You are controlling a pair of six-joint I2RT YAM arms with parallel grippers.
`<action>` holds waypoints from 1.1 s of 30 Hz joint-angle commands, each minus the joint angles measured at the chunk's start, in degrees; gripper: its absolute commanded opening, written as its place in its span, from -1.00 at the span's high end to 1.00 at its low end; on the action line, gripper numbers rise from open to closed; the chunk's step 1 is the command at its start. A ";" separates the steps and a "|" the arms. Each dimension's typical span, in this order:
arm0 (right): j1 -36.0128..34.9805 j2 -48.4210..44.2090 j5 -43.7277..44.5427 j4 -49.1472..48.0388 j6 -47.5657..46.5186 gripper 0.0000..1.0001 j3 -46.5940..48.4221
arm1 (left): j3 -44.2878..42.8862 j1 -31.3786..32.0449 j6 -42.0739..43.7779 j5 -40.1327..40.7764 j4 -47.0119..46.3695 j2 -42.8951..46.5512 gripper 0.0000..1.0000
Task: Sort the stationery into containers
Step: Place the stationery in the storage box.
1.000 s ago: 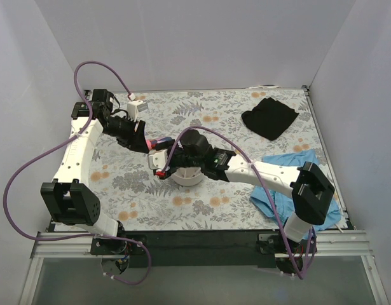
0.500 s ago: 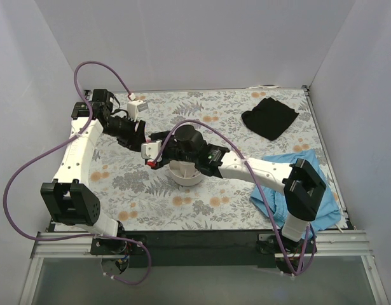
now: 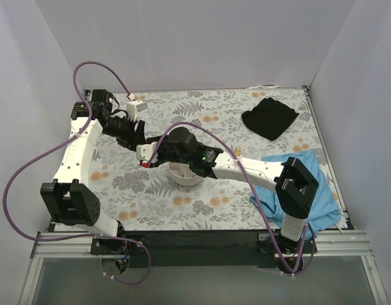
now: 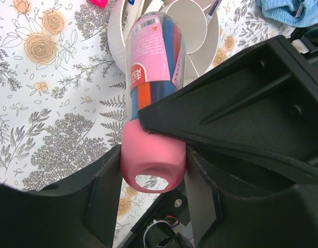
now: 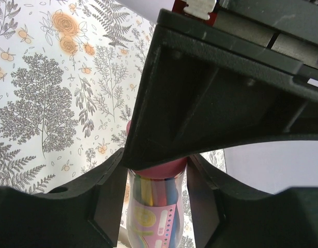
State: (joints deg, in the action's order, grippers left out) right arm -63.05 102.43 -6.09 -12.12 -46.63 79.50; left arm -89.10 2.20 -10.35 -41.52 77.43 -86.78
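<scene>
The stubby case (image 4: 148, 51), with a pink cap and a clear body full of coloured pens, hangs above the table between both grippers. My left gripper (image 4: 153, 170) is shut on its pink cap. My right gripper (image 5: 155, 206) grips the clear body (image 5: 153, 217), both fingers against its sides. In the top view the left gripper (image 3: 143, 136) and right gripper (image 3: 150, 152) meet just left of the round white organiser (image 3: 187, 178), and they hide the case. The organiser (image 4: 192, 26) holds a marker and a thin pen.
A black cloth (image 3: 270, 117) lies at the back right. A blue cloth (image 3: 322, 210) lies under the right arm's elbow at the right edge. A tiny tan item (image 3: 236, 150) sits right of the organiser. White walls enclose the table.
My right gripper has moved a little left, closer to the left gripper, and it now has the case's body between its fingers. The left arm has barely moved.
</scene>
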 commanded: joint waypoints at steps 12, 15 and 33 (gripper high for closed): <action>-0.41 -1.88 2.13 -2.12 1.72 0.97 0.22 | -2.92 0.09 -2.48 -1.99 0.54 3.45 0.29; -0.15 -3.55 3.36 -2.38 2.42 0.97 -1.71 | -5.38 0.09 -3.45 -0.85 -3.15 6.78 0.06; 17.33 -11.37 5.91 -2.47 49.93 0.97 -1.81 | 24.11 0.09 -16.72 24.28 -45.49 33.95 -0.63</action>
State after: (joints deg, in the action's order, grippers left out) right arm -50.39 94.96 -1.48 -11.53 -17.39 75.11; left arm -74.30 2.33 -22.50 -24.99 47.55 -58.19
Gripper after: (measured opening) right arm 0.532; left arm 0.803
